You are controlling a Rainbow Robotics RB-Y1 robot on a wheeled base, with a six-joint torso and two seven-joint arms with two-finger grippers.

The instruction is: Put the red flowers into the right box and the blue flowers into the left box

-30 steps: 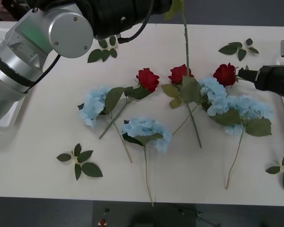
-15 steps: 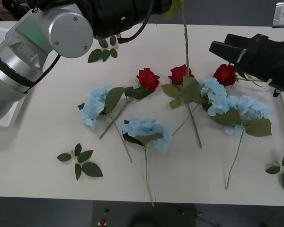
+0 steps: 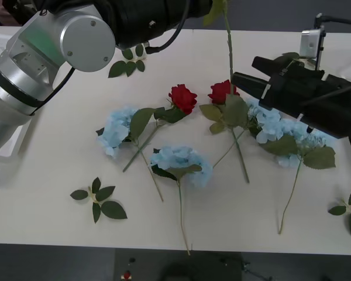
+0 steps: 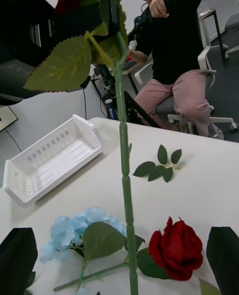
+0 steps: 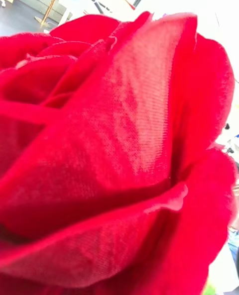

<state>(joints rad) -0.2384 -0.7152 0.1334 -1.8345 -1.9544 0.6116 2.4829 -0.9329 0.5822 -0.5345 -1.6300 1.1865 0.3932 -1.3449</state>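
White bench (image 3: 47, 228) carries the deep-red fabric roses (image 3: 183, 98); your right gripper (image 3: 241, 81), jaws released, hovers beside one (image 3: 221, 91). Straddle its thin stem, grasp the hanging stem (image 4: 124, 175)

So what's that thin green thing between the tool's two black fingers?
A hanging rose stem, seen in the right wrist view between the right tool's open fingers, above a red rose.

**No legible writing**

No text, label, brand, number or sign can be read anywhere. The table (image 3: 52, 170), the white slotted basket (image 4: 50, 163), the red roses (image 3: 183, 97) and the blue hydrangea clusters (image 3: 181, 161) carry no markings, and the robot's arm housings show no readable lettering either.
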